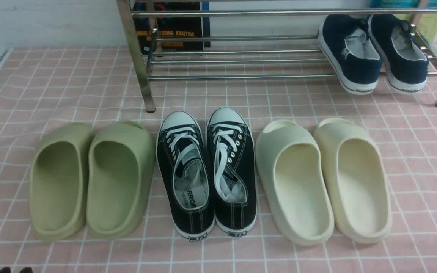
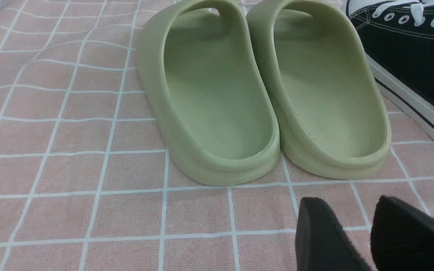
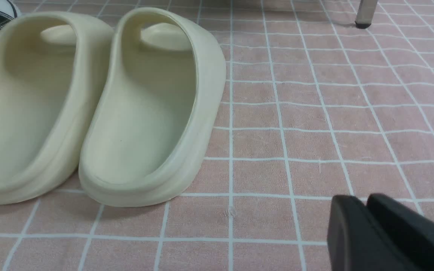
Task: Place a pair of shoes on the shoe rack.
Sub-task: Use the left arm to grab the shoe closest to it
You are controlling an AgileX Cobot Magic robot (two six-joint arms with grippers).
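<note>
The black sneakers (image 1: 207, 174) sit at the front view's six o'clock, green slides (image 1: 89, 182) at eight, cream slides (image 1: 323, 182) at four, rack (image 1: 233, 77) at twelve. Left jaws (image 2: 339, 233) part; right jaws (image 3: 365, 229) are closed.

A pink floor covering (image 1: 423, 227) with a wrinkled white grid meets a pale wall (image 1: 63, 22), perhaps grayish, though it shows dimly.
</note>
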